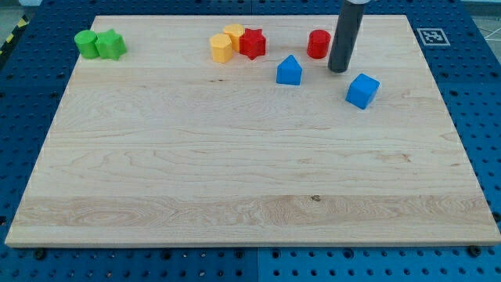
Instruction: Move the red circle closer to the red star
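The red circle [318, 44], a short red cylinder, stands near the view's top, right of centre. The red star [252, 43] stands to its left, with a gap of more than a block's width between them. My tip [338, 70] is the lower end of the dark rod and rests on the board just right of the red circle and slightly below it, close to it. I cannot tell if it touches the circle.
Two yellow blocks [225, 43] sit against the red star's left side. A blue pointed block [289, 70] lies below the gap between star and circle. A blue cube [362, 90] lies right of and below my tip. Two green blocks [100, 44] stand at the top left.
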{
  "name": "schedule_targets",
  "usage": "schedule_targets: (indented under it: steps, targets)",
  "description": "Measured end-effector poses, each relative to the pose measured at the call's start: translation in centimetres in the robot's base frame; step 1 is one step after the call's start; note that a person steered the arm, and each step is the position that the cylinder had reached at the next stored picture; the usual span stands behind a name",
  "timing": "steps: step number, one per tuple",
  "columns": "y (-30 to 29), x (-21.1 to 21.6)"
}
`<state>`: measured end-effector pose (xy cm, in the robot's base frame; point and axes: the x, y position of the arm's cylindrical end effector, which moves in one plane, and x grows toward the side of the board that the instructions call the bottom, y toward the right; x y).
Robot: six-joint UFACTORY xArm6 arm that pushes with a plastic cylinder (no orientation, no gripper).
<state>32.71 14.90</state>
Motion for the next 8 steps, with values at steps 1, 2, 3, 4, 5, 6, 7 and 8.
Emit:
schedule_targets:
  steps: [1,2,3,4,5,6,7,8]
  targets:
    - [0.1,-2.3]
    - [0.0,-3.6]
    - [-0.5,-4.3]
    - [-1.8,-4.3]
    - [-3.5,-4.3]
    - [-5.4,-4.2]
    - [-7.0,-4.2]
    - [-8.4,-4.2]
